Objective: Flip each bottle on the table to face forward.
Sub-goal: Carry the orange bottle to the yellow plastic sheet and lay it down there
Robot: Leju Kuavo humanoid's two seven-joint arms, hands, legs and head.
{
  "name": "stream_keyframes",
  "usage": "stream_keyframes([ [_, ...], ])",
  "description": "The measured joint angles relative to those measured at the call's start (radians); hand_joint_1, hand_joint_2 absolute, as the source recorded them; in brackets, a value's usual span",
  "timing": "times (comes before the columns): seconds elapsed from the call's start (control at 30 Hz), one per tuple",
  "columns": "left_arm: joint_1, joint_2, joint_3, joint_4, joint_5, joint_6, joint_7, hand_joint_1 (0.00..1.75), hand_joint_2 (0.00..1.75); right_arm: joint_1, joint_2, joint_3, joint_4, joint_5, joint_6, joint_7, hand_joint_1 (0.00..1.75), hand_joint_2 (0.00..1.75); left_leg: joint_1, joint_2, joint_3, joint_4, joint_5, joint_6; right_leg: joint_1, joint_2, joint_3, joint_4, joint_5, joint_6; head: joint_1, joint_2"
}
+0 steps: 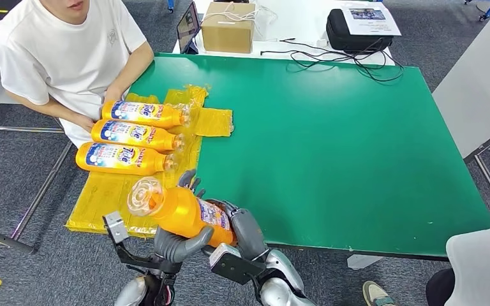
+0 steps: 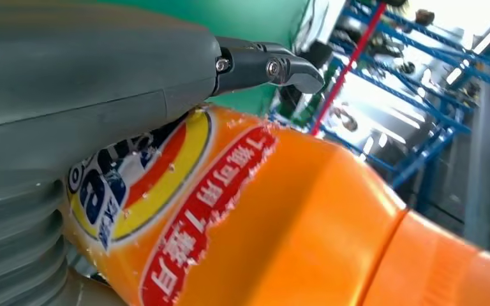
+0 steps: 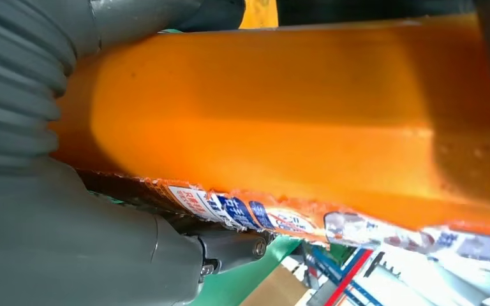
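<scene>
An orange detergent bottle (image 1: pixel 182 210) is held off the table near its front edge, clear cap (image 1: pixel 144 196) towards the left and its label partly turned to the right. My left hand (image 1: pixel 175 245) grips it from below, thumb across the body. My right hand (image 1: pixel 245 229) holds the bottom end. The left wrist view shows the bottle's front label (image 2: pixel 166 191) under my left hand (image 2: pixel 89 83). In the right wrist view, the plain orange side (image 3: pixel 281 127) lies against my right hand (image 3: pixel 51 242). Three more bottles (image 1: pixel 127 134) lie side by side on a yellow mat (image 1: pixel 111 191), labels up.
A person in a white shirt sits at the table's left side, a hand (image 1: pixel 111 95) by the farthest bottle. The green table (image 1: pixel 332 146) stretches right. Beyond it stand a cardboard box (image 1: pixel 228 27), a black bag (image 1: pixel 357 29) and cables (image 1: pixel 332 57).
</scene>
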Motion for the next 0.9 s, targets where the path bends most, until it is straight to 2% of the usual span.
stream_keyframes([
  [0.03, 0.0, 0.002, 0.004, 0.005, 0.011, -0.024, -0.005, 1.75, 1.75, -0.002, 0.0, 0.001, 0.002, -0.013, 0.009, -0.007, 1.75, 1.75, 0.0, 0.0, 0.0, 0.0, 0.0, 0.0, 0.0, 0.0, 0.0, 0.0, 0.0, 0.0, 0.0, 0.0],
  [0.23, -0.003, 0.013, 0.016, 0.031, 0.022, -0.134, -0.048, 1.75, 1.75, -0.006, 0.001, 0.001, 0.003, -0.102, 0.081, -0.045, 1.75, 1.75, 0.0, 0.0, 0.0, 0.0, 0.0, 0.0, 0.0, 0.0, 0.0, 0.0, 0.0, 0.0, 0.0, 0.0],
  [0.5, -0.012, 0.022, 0.02, 0.049, -0.004, -0.184, -0.088, 1.75, 1.75, -0.003, 0.0, -0.003, -0.002, -0.189, 0.17, -0.054, 1.71, 1.75, 0.0, 0.0, 0.0, 0.0, 0.0, 0.0, 0.0, 0.0, 0.0, 0.0, 0.0, 0.0, 0.0, 0.0],
  [0.53, -0.013, 0.022, 0.022, 0.05, -0.02, -0.19, -0.097, 1.75, 1.75, -0.002, 0.0, -0.005, -0.008, -0.202, 0.188, -0.052, 1.61, 1.75, 0.0, 0.0, 0.0, 0.0, 0.0, 0.0, 0.0, 0.0, 0.0, 0.0, 0.0, 0.0, 0.0, 0.0],
  [0.63, -0.016, 0.022, 0.029, 0.052, -0.068, -0.18, -0.107, 1.75, 1.75, 0.004, -0.002, -0.007, -0.029, -0.211, 0.213, -0.03, 1.12, 1.75, 0.0, 0.0, 0.0, 0.0, 0.0, 0.0, 0.0, 0.0, 0.0, 0.0, 0.0, 0.0, 0.0, 0.0],
  [0.7, -0.018, 0.02, 0.03, 0.052, -0.099, -0.146, -0.098, 1.75, 1.75, 0.009, -0.002, -0.008, -0.041, -0.196, 0.205, -0.004, 0.97, 1.75, 0.0, 0.0, 0.0, 0.0, 0.0, 0.0, 0.0, 0.0, 0.0, 0.0, 0.0, 0.0, 0.0, 0.0],
  [0.8, -0.021, 0.013, 0.029, 0.052, -0.138, -0.093, -0.074, 1.75, 1.75, 0.018, -0.003, -0.008, -0.055, -0.153, 0.163, 0.03, 0.89, 1.75, 0.0, 0.0, 0.0, 0.0, 0.0, 0.0, 0.0, 0.0, 0.0, 0.0, 0.0, 0.0, 0.0, 0.0],
  [0.83, -0.022, 0.01, 0.029, 0.052, -0.146, -0.082, -0.068, 1.75, 1.75, 0.02, -0.003, -0.008, -0.058, -0.141, 0.15, 0.037, 0.74, 1.75, 0.0, 0.0, 0.0, 0.0, 0.0, 0.0, 0.0, 0.0, 0.0, 0.0, 0.0, 0.0, 0.0, 0.0],
  [0.9, -0.023, 0.008, 0.029, 0.052, -0.155, -0.072, -0.063, 1.75, 1.75, 0.022, -0.003, -0.008, -0.062, -0.126, 0.134, 0.046, 0.3, 0.87, 0.0, 0.0, 0.0, 0.0, 0.0, 0.0, 0.0, 0.0, 0.0, 0.0, 0.0, 0.0, 0.0, 0.0],
])
